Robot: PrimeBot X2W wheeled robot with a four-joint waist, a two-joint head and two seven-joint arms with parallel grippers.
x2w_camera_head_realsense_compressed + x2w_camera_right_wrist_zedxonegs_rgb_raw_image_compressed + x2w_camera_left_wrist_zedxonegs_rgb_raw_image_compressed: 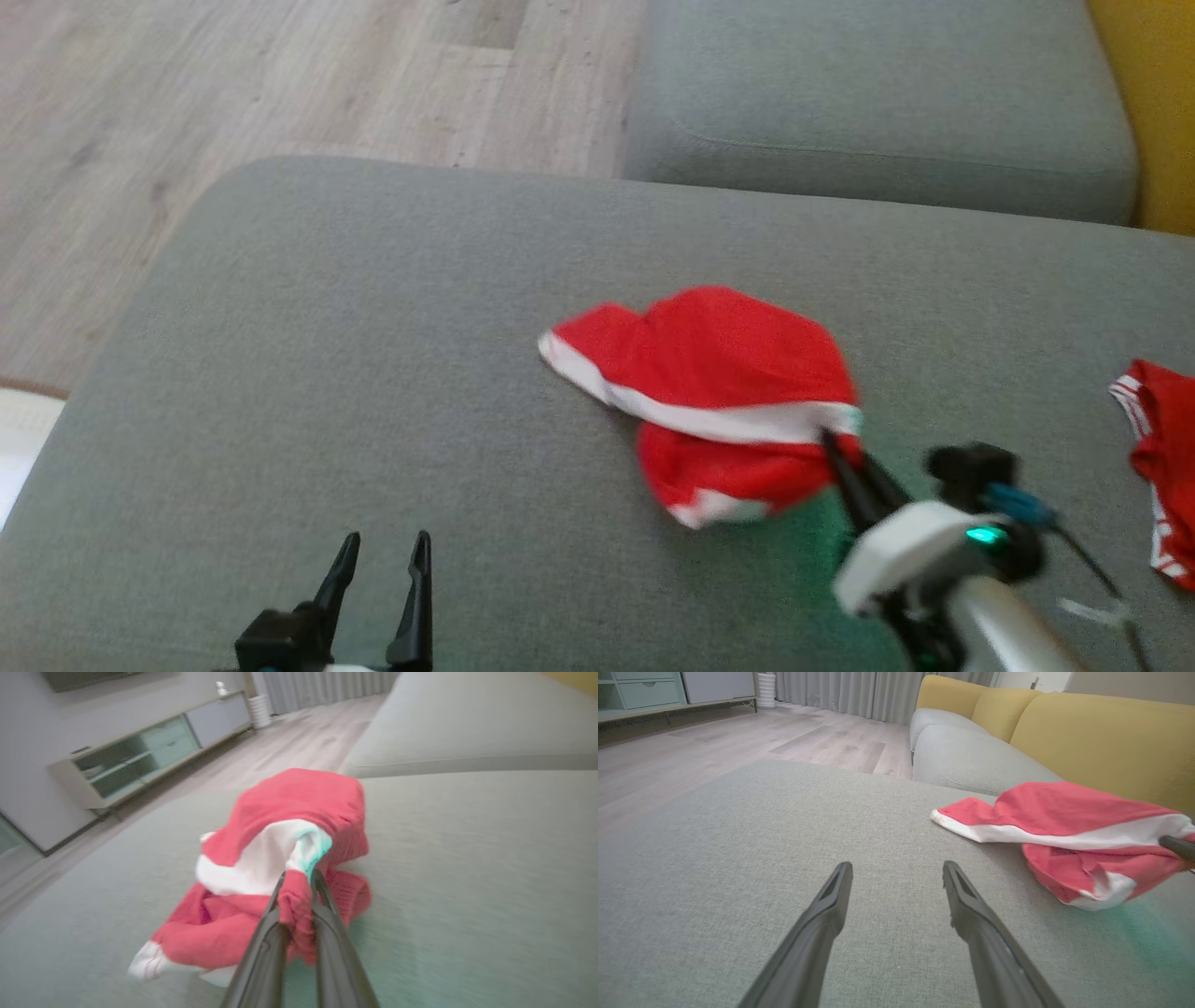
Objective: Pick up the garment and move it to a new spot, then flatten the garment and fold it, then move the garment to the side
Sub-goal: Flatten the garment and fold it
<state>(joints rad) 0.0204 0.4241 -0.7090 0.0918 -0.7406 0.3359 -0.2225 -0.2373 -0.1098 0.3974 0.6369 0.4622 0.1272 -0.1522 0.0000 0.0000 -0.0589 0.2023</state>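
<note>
The garment [719, 392] is a red piece with white bands, bunched on the grey cushion [373, 373]. My right gripper [831, 443] is shut on its near right edge by the white band, and that edge is lifted off the cushion. In the right wrist view red cloth is pinched between the two fingers of that gripper [299, 879], with the garment [289, 812] humped beyond them. From the left wrist the garment [1064, 826] appears at the right, its near edge raised. My left gripper [383, 551] stands open low over bare cushion at the lower left, fingers [831, 905] apart with nothing between them.
A second red garment with white stripes [1158, 457] lies at the cushion's right edge. Another grey cushion [878, 93] sits beyond, with yellow backrests [1101, 737] to the right. Wooden floor [187, 112] lies past the cushion's left and far edges, and a low cabinet [140, 756] stands across it.
</note>
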